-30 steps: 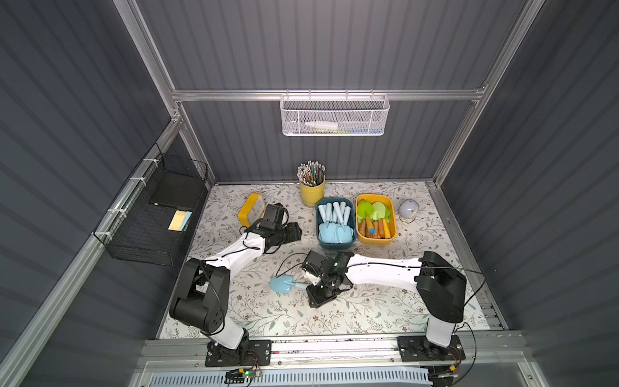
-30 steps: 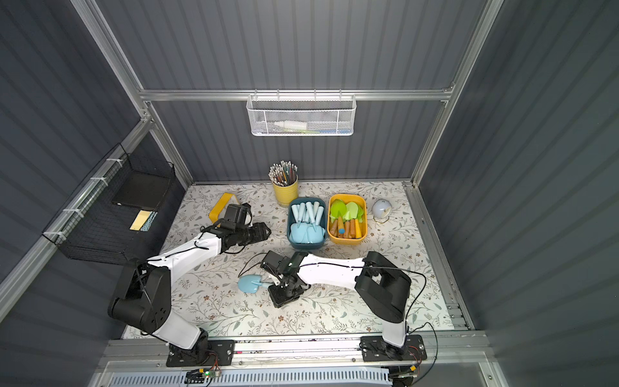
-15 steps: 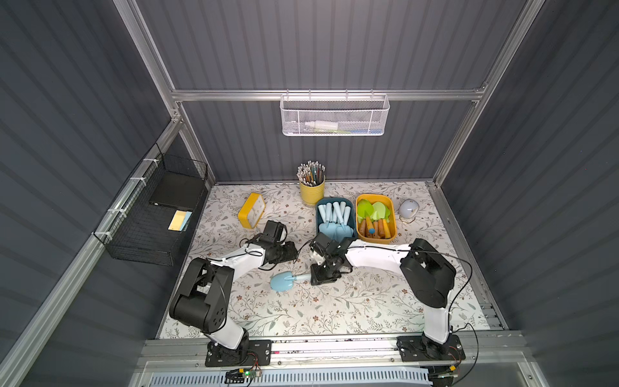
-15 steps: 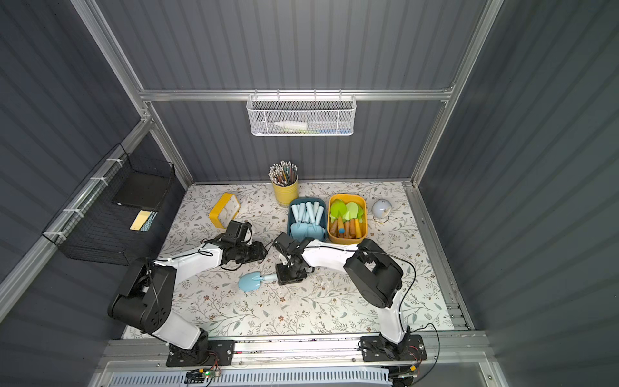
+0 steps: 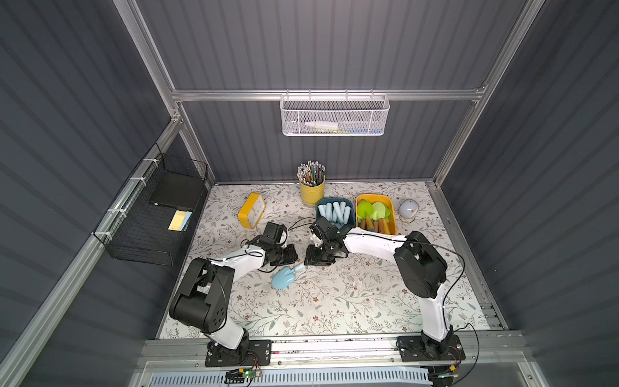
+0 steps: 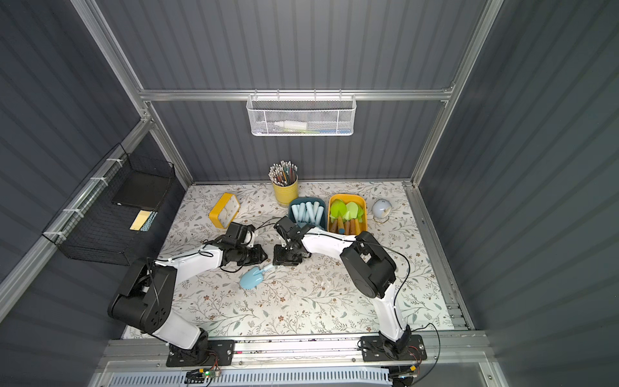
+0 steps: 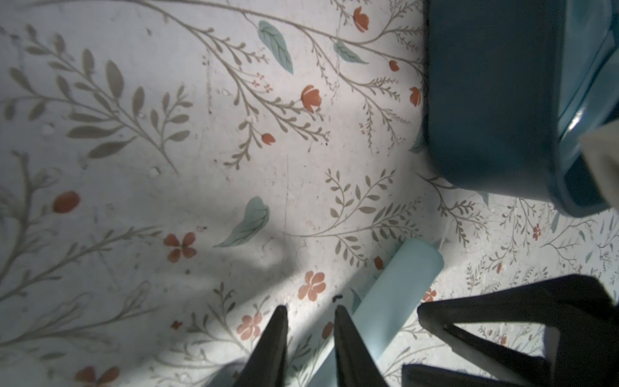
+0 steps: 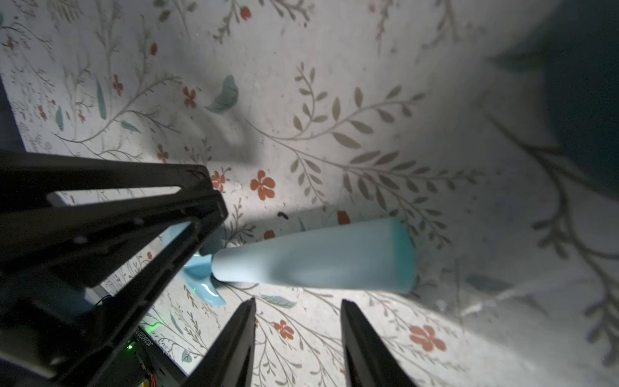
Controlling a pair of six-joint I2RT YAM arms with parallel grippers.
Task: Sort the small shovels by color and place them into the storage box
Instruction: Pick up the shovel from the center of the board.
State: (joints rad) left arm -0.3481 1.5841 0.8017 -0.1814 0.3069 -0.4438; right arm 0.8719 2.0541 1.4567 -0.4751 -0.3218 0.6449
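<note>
Small print (image 8: 142, 337) unreadable; blue shovel (image 8: 315, 256) partly hidden; left gripper (image 7: 310, 310) barely parted, right gripper (image 8: 298, 301) wider, both empty

A robot lab booth: aluminium frame (image 5: 217, 94), grey panel walls (image 5: 335, 43), floral-papered table (image 5: 335, 301).

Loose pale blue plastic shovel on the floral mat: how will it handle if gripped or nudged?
The pale blue plastic toy shovel looks moulded and thin, so probably stiff and light. Its smooth, tapered round handle may slip toward the narrow end when squeezed. Nudged, the broad scoop blade would likely make it pivot, not roll.
</note>
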